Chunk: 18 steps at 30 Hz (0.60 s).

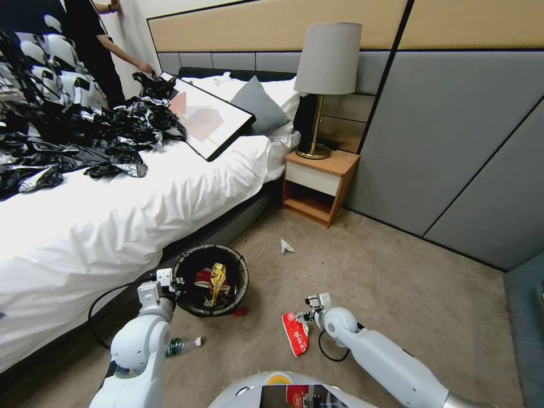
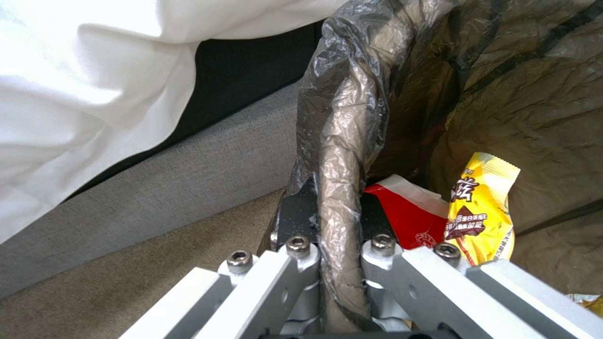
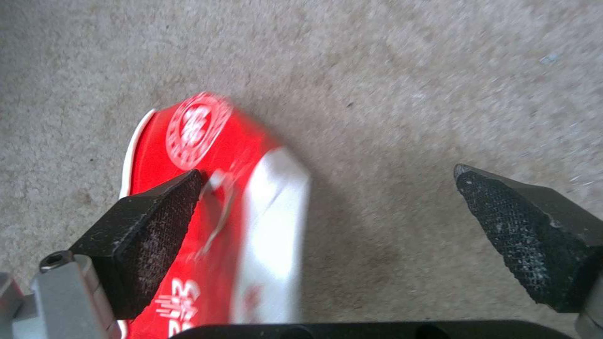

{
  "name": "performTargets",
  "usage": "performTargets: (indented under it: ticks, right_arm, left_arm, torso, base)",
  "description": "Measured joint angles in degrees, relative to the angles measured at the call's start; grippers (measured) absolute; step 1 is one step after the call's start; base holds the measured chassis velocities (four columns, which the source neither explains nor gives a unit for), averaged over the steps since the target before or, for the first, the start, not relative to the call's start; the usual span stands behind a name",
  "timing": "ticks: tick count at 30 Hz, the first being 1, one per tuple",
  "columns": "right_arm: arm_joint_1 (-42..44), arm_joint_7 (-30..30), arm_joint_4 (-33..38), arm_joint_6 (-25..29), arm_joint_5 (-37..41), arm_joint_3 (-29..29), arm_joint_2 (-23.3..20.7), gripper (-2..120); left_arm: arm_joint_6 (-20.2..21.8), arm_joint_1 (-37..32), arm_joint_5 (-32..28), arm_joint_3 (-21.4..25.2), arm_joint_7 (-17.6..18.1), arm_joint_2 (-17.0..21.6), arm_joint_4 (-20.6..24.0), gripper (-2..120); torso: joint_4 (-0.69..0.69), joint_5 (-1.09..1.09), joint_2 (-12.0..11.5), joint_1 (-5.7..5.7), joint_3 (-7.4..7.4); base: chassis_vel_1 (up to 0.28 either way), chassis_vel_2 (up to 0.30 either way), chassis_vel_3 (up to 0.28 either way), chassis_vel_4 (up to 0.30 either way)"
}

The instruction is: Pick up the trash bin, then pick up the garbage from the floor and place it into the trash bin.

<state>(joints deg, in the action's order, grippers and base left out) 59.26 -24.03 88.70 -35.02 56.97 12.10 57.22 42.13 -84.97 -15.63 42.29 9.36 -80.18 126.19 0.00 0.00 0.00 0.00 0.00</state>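
Right gripper [image 3: 327, 226] hangs spread wide over the red-and-white wrapper [image 1: 296, 333] on the carpet [image 1: 396, 272] beside the trash bin [image 1: 211, 280], whose rim the left gripper [image 2: 336, 245] pinches — centre it, then squeeze.

trash bin [image 1: 211, 280] on floor beside bed [image 1: 113, 226], wrapper [image 1: 296, 333] right of it, nightstand [image 1: 318, 184] behind
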Motion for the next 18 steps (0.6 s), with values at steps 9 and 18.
performTargets:
  ticks: [9, 18]
  right_arm:
    - [1.9, 1.1, 0.5, 0.2, -2.0, 1.6, 0.8, 100]
    - [1.5, 2.5, 0.6, 0.9, -2.9, 3.2, 1.5, 91]
  left_arm:
    - [0.0, 0.0, -0.1, 0.1, -0.4, 0.4, 0.2, 0]
    - [0.0, 0.1, -0.1, -0.2, -0.4, 0.3, 0.2, 0]
  torso:
    - [-0.01, 0.00, 0.0, 0.00, 0.00]
    - [0.00, 0.00, 0.0, 0.00, 0.00]
  base:
    - [0.000, 0.000, 0.000, 0.000]
    - [0.000, 0.000, 0.000, 0.000]
